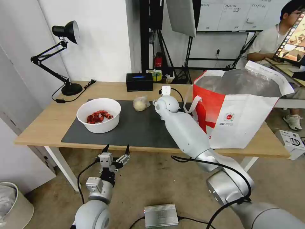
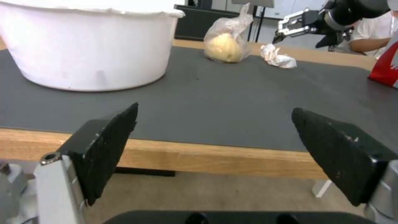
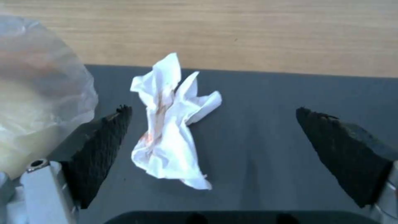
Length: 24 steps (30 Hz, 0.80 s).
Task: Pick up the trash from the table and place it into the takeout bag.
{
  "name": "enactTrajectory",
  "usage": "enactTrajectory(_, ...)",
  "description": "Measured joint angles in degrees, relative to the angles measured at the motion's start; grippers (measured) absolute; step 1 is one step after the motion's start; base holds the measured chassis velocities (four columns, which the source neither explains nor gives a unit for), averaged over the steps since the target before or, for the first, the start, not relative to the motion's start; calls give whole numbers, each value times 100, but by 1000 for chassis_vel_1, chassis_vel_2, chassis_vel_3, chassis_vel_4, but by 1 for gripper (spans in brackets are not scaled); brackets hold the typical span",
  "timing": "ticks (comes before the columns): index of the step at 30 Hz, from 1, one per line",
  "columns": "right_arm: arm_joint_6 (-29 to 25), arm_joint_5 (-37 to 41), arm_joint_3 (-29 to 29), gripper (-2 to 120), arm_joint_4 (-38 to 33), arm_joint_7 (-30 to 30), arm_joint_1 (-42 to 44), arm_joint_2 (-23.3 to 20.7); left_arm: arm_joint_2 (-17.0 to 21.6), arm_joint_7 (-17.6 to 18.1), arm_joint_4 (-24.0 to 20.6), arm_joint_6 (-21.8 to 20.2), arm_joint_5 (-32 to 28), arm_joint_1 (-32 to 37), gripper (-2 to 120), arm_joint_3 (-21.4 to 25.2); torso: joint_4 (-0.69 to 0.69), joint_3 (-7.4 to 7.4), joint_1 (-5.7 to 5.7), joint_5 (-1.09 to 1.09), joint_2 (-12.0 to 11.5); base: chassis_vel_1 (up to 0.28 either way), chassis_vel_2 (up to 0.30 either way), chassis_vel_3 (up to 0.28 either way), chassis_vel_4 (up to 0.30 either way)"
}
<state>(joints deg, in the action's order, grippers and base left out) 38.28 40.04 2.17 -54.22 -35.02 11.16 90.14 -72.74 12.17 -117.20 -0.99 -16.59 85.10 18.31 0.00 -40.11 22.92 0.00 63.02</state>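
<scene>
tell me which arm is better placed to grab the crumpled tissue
Right, most likely. The right gripper is open above the mat with the crumpled tissue between its fingers. The left gripper is open too, but sits below the table edge, off the mat.

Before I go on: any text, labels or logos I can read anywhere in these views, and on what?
None can be read.
Takeout bag: small round red logo with a line of print under it, too small to read.
Black box: blue mark on top, no legible words.
Whiteboard behind: writing too faint to read.
White box on the floor: dark markings, unreadable.
</scene>
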Motion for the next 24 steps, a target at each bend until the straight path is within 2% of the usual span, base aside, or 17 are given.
enactTrajectory(22,42,39,-95,98,298,470,-57,-2,-60,0,77,32,57,-40,100,-102,0,0,0,0,0,0,0,0,0)
enactTrajectory(24,49,34,-96,94,306,494,-58,-2,-60,0,84,36,61,-52,100,-106,0,0,0,0,0,0,0,0,0)
